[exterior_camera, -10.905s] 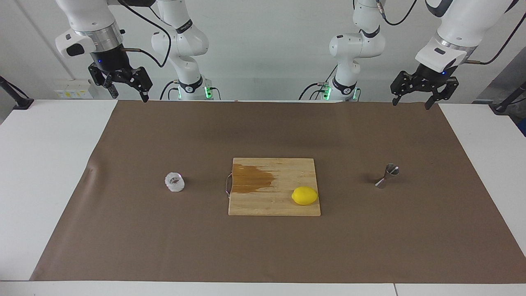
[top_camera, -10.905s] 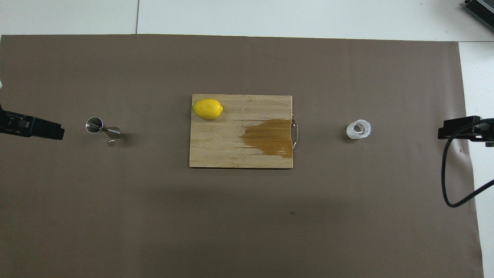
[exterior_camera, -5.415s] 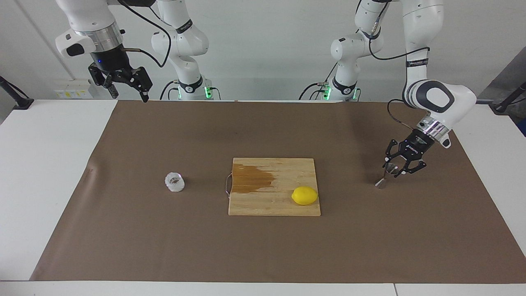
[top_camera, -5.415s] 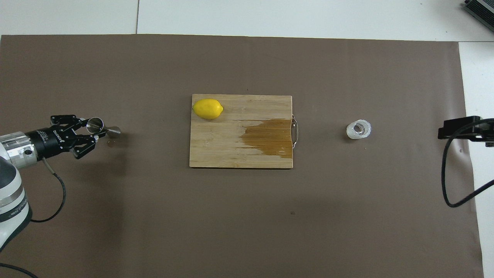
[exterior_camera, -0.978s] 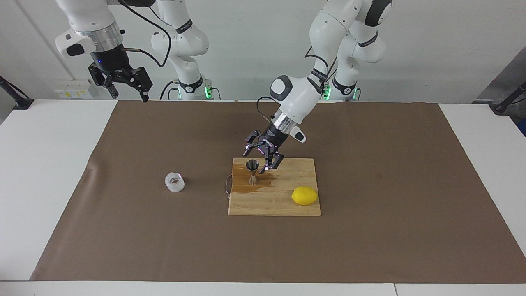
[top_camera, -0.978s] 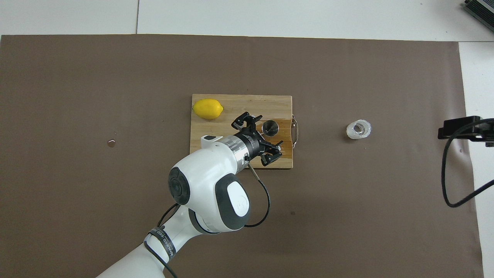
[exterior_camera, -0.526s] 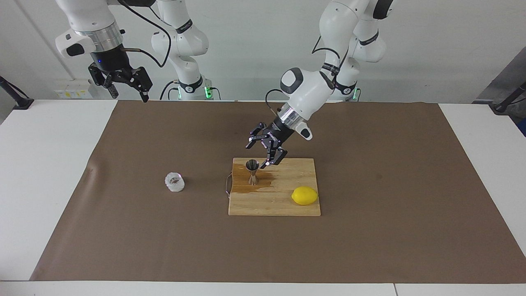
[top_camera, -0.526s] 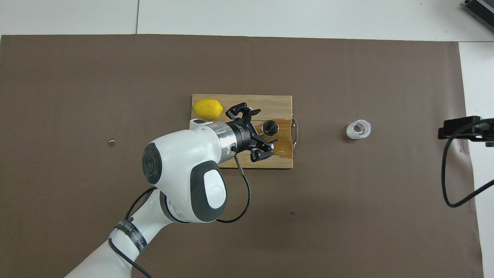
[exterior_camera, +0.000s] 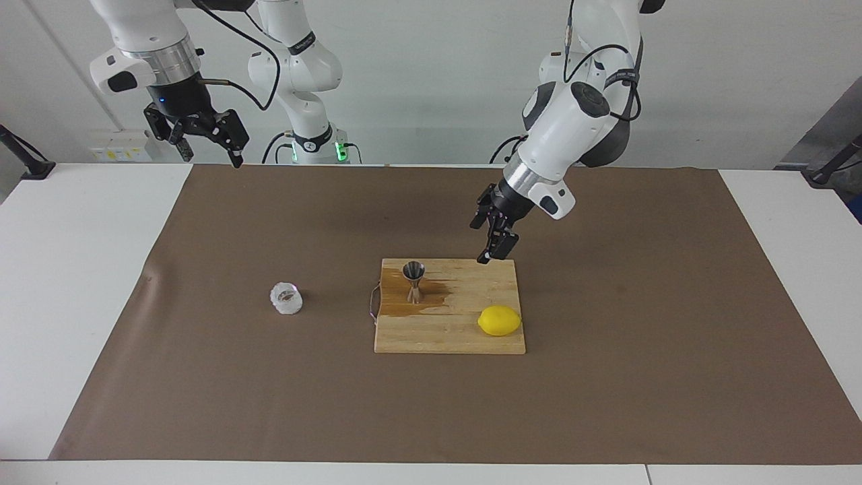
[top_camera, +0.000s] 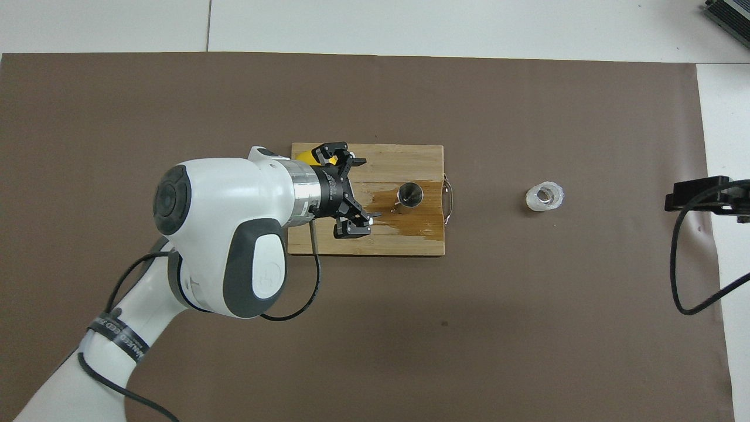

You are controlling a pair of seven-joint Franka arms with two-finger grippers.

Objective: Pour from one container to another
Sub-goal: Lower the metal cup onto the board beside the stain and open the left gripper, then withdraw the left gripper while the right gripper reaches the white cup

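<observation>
The wooden cutting board (exterior_camera: 450,306) sits mid-table on a sheet of brown paper (exterior_camera: 606,377), and everything else can be placed from it.

Working across the facing view from its left edge: the right gripper (exterior_camera: 205,141) hangs high over the table's edge at the right arm's end, well apart from the board, black jaws spread wide and empty; that arm waits.

Next comes the small glass cup (exterior_camera: 285,298), squat and clear, its ribbed, faceted wall looking whitish. It stands upright on the paper, off the board toward the right arm's end, clearly apart from the board's thin wire handle (exterior_camera: 372,304).

On the board itself, at the handle end, stands the jigger (exterior_camera: 413,281): polished steel, two cones meeting at a narrow waist, upright with its open mouth up. Its foot rests in a dark, wet-looking stain (exterior_camera: 414,296) that has soaked into the pale wood grain.

The lemon (exterior_camera: 499,320), smooth and bright yellow, lies on the board's corner toward the left arm's end, on the edge farther from the robots.

The left gripper (exterior_camera: 492,237) hovers over the middle of the board's depth, above the lemon's end and apart from the jigger, its jaws wide open and holding nothing.
</observation>
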